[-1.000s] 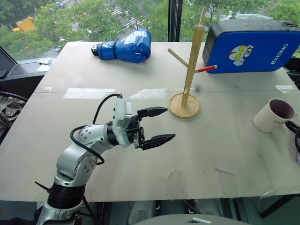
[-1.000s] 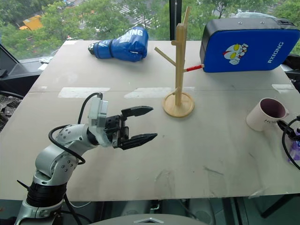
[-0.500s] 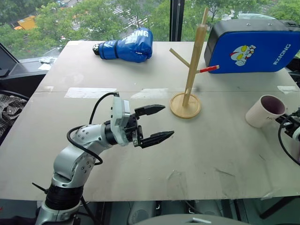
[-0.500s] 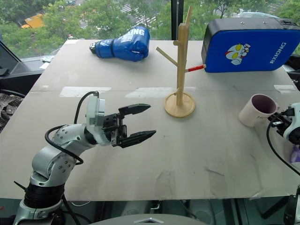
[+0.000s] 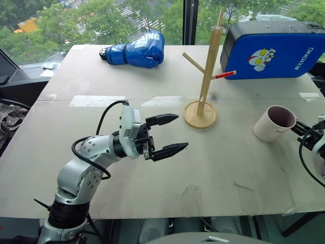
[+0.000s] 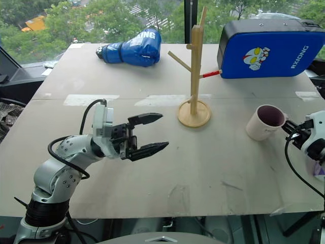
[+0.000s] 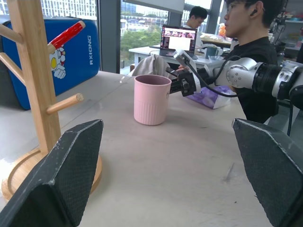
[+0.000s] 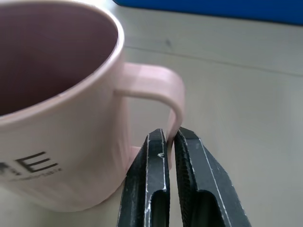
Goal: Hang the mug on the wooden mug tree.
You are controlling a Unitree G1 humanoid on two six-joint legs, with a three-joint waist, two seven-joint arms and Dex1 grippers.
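A mug (image 6: 265,121) is sitting on the desk (image 6: 213,162), at about four o'clock from the mug tree (image 6: 194,76) and well apart from it. The right gripper (image 8: 163,144) is pinching the mug's handle (image 8: 158,90) between clenched fingers. The left gripper (image 6: 147,133) is hovering near the desk's middle, fingers spread and empty. The mug is gripped; the lift, the carry to the tree and hooking it on a peg are not yet done.
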